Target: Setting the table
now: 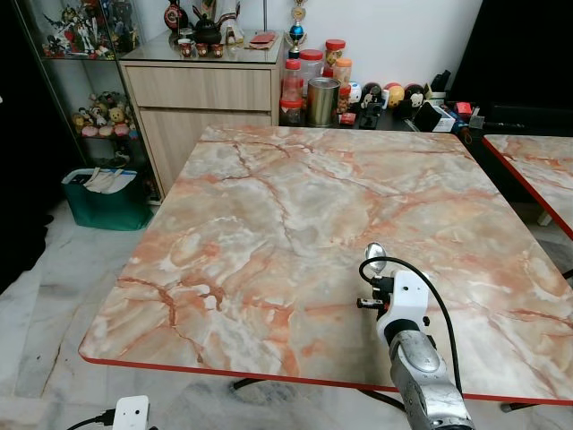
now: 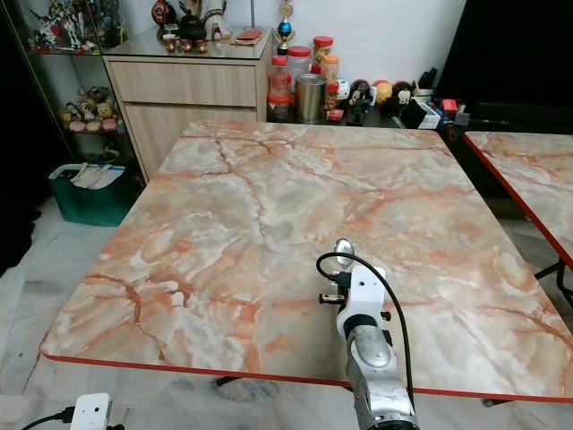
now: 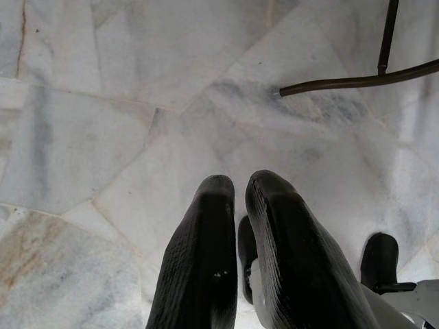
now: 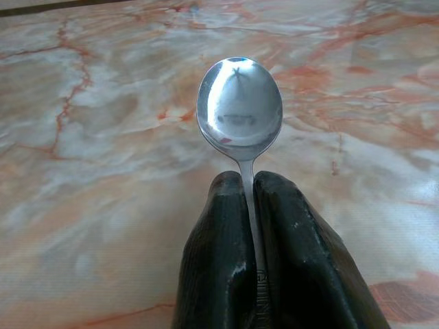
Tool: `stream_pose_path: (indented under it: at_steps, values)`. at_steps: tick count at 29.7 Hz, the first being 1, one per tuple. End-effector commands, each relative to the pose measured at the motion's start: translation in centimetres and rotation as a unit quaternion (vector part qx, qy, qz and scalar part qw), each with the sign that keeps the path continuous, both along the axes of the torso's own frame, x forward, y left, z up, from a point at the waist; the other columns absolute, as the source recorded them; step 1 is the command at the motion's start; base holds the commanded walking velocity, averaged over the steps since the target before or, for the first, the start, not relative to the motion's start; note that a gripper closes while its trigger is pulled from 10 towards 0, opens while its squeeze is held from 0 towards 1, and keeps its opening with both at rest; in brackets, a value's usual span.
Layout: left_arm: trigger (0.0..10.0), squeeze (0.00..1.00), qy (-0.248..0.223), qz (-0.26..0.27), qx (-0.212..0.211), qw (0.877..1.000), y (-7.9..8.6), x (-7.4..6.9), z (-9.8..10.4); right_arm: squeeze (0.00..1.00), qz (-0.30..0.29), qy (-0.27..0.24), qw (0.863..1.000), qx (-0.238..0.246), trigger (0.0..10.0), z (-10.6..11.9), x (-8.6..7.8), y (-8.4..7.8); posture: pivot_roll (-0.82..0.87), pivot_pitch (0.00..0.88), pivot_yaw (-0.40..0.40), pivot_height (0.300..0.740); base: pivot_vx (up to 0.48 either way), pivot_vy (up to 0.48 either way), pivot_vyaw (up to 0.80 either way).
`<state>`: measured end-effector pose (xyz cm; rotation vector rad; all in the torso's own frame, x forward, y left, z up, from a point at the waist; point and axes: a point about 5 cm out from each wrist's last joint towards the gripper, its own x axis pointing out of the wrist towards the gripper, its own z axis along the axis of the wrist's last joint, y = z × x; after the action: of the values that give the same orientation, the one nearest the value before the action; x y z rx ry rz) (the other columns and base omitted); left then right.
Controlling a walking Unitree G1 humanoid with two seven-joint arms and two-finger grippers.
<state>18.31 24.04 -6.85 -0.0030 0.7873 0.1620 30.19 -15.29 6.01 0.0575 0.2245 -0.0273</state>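
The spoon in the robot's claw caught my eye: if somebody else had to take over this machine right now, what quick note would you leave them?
Right gripper: shut on the metal spoon, pinching its handle, with the bowl sticking out past the fingertips, over the near right part of the marble table.
Left gripper: hanging idle, pointing down at the tiled floor, fingers together, holding nothing.
Done: spoon picked up and brought over the table.
Left: set the spoon down. No plates or other cutlery are on the tabletop yet, so the rest of the setting is still to be done.
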Motion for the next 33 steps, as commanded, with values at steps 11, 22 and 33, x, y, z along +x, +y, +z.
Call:
stream_pose_path:
  at_steps: [11, 22, 33]
  values:
    - [10.0, 0.00, 0.029, -0.022, -0.002, 0.999, -0.5, -1.7, -0.9, 0.00, -0.009, -0.001, 1.000, 0.008, 10.0, -0.6, -0.8, -0.1, 0.01, 0.000, -0.023, 0.740, 0.000, 0.000, 0.00]
    - [10.0, 0.00, 0.026, -0.009, 0.020, 0.999, 1.2, -1.6, -0.4, 0.00, -0.007, -0.031, 0.999, -0.023, 10.0, 1.4, 0.2, -1.7, 0.03, 0.000, -0.057, 0.740, 0.000, 0.000, 0.00]
    - [10.0, 0.00, 0.037, -0.049, 0.017, 0.998, 1.3, -1.4, -0.3, 0.00, 0.005, -0.029, 1.000, -0.006, 10.0, 2.0, 0.8, -1.6, 0.03, 0.000, -0.055, 0.740, 0.000, 0.000, 0.00]
